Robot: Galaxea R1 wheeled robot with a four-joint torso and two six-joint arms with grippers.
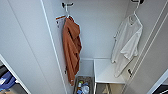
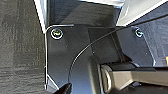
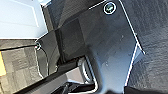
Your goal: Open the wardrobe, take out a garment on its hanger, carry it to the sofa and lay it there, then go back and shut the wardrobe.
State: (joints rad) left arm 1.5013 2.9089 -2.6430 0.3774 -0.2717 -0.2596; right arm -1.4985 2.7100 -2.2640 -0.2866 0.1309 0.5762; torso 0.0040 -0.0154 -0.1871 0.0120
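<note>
**Wardrobe open, white garment hanging at the right**

The wardrobe (image 1: 100,30) stands open in the head view, its left door (image 1: 22,42) swung wide toward the near left and its right door (image 1: 156,50) angled out at the right edge. Inside, two garments hang well apart. At the left, a rust-orange garment (image 1: 71,47) hangs long and limp from a white hanger whose hook sits on a dark fitting (image 1: 67,4) at the top. At the right, the white short-sleeved garment (image 1: 126,45) hangs on its thin white hanger (image 1: 135,13), the slim hook reaching up to another dark fitting at the top right corner. Its lower hem falls just over a white shelf (image 1: 107,72) in the right half of the wardrobe. Low down, left of that shelf and beneath the orange garment, a small basket (image 1: 83,86) holds assorted items, some of them blue. At the near left edge, past the left door, a patch of blue (image 1: 6,80) shows.

Both wrist views look down on dark carpeted floor (image 2: 17,45) beside the robot's own dark plate, with white wardrobe panels at their edges. Neither tool's fingers can be made out, so I cannot tell whether they are apart or together.
</note>
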